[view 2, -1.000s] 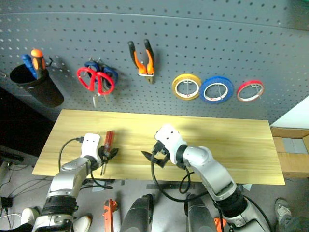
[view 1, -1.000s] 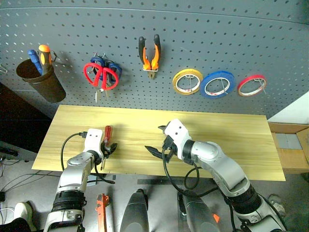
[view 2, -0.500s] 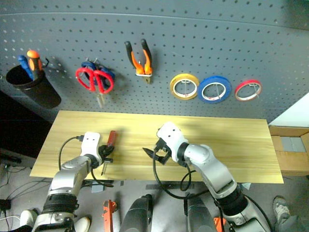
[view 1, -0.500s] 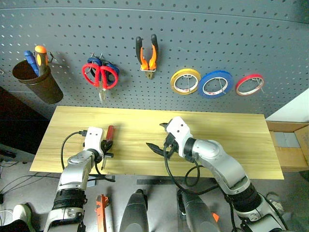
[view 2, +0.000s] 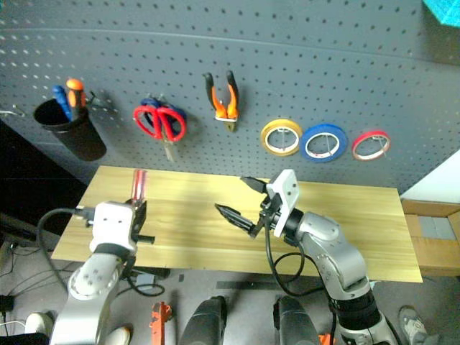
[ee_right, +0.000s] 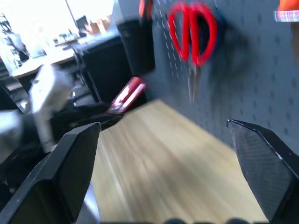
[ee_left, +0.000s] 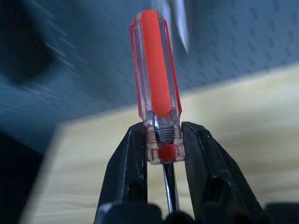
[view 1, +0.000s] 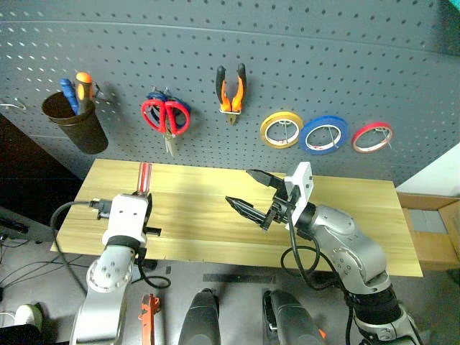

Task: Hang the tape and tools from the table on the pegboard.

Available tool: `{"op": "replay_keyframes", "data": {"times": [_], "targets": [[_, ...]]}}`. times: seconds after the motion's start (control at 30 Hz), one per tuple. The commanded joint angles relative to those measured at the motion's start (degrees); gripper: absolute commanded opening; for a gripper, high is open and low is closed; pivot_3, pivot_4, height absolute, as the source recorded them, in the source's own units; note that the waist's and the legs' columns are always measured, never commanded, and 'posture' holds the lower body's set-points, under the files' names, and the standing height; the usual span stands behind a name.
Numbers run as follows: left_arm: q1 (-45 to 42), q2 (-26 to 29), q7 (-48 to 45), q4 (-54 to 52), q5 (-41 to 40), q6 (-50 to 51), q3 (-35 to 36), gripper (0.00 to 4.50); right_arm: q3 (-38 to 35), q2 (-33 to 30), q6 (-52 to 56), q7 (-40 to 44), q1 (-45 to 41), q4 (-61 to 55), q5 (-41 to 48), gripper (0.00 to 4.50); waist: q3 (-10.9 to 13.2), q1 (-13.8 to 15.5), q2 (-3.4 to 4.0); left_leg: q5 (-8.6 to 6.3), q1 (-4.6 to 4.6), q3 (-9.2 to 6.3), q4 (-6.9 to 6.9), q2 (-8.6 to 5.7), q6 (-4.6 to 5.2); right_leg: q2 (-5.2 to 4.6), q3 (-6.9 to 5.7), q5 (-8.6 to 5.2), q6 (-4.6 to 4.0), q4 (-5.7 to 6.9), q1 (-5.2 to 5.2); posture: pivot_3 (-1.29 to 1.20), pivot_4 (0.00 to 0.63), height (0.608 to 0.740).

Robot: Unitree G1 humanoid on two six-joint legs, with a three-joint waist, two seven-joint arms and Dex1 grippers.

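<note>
My left gripper (ee_left: 162, 135) is shut on the red-handled screwdriver (ee_left: 156, 70) just below its handle. It holds the tool (view 1: 144, 175) above the table's (view 1: 359, 223) left part, handle toward the pegboard (view 1: 323, 65). The right gripper (view 1: 238, 187) hovers open and empty over the table's middle. Hanging on the pegboard are the blue tape (view 1: 325, 134), the orange-and-black pliers (view 1: 231, 90) and the red scissors (view 1: 166, 116). The right wrist view shows the scissors (ee_right: 192, 32) and the held screwdriver (ee_right: 127, 94).
A yellow roll (view 1: 282, 129) and a red roll (view 1: 372, 136) flank the blue tape. Blue-handled scissors hang behind the red ones. A dark cup (view 1: 75, 122) at the board's left holds a blue and an orange screwdriver. A cardboard box (view 1: 431, 226) sits right of the table.
The left gripper closed on the screwdriver lying on the table and lifted it, turning it toward the board. The right gripper rose slightly and rolled. The camera view also shifted.
</note>
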Motion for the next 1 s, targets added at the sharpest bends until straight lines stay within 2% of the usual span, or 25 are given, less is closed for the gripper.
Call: {"op": "replay_keyframes", "data": {"times": [0.03,0.13,0.2,0.27,0.4,0.67,0.83,1.0], "targets": [[-1.9,-0.7,4.7,-5.7,4.1,-3.1,3.9,0.76,-1.3,4.5,-2.1,-1.2,-5.1,0.6,3.5,4.5,-0.7,0.5,-0.02,0.0,0.1,0.0,0.0,-0.01,0.01,0.02,0.01,0.0,0.0,0.03,0.06,0.27,0.091,0.74],[-11.4,2.8,5.5,-0.8,3.6,-2.7,8.4,0.76,-0.4,7.0,-2.9,-2.1,-8.8,2.8,2.7,4.5,-1.9,1.7,-0.08,0.21,0.17,-0.02,0.0,0.08,0.03,0.27,0.0,0.07,-0.11,0.08,0.07,0.28,0.081,0.74],[-22.9,8.6,5.0,7.4,2.5,-4.6,10.9,0.76,-0.3,9.4,-3.1,-3.1,-11.6,3.8,3.3,4.5,-2.5,2.7,-0.26,0.36,0.31,-0.12,0.0,0.15,0.03,0.41,-0.11,0.07,-0.09,0.14,0.17,0.28,0.074,0.74],[-32.1,13.4,4.4,15.8,1.8,-7.7,11.7,0.76,-0.5,11.3,-3.5,-4.1,-13.6,4.9,3.4,4.5,-3.0,3.0,-0.47,0.54,0.3,-0.2,-0.03,0.25,-0.03,0.54,-0.21,0.2,-0.06,0.12,0.16,0.27,0.071,0.74],[-47.6,19.1,4.2,33.4,1.2,-15.6,10.3,0.76,0.3,13.2,-5.9,-4.5,-15.2,8.0,1.8,4.5,-3.7,3.4,-0.61,0.58,0.31,-0.08,0.0,0.21,-0.12,0.48,-0.1,0.49,-0.21,-0.03,0.25,0.26,0.072,0.74],[-68.7,22.2,1.9,64.2,0.4,-31.0,5.5,0.76,0.1,15.9,-8.8,-7.5,-18.8,11.0,0.4,4.5,-3.7,4.1,-0.61,0.58,0.17,-0.11,-0.11,0.25,-0.13,0.52,-0.2,0.57,-0.33,0.15,0.01,0.23,0.101,0.74],[-76.4,22.4,1.3,78.1,0.5,-37.5,3.1,0.76,-1.1,15.6,-9.9,-8.9,-22.4,13.5,-1.0,4.5,-3.6,3.9,-0.44,0.58,0.16,-0.09,-0.12,0.25,-0.12,0.52,-0.19,0.57,-0.33,0.11,0.0,0.19,0.163,0.74],[-80.1,22.0,1.5,85.4,0.8,-41.5,1.3,0.76,-2.1,13.6,-10.0,-8.5,-23.8,15.6,-1.5,4.5,-2.9,3.5,0.1,0.58,0.17,-0.08,-0.11,0.26,-0.09,0.54,-0.18,0.55,-0.33,0.12,0.0,0.17,0.223,0.74]]}}
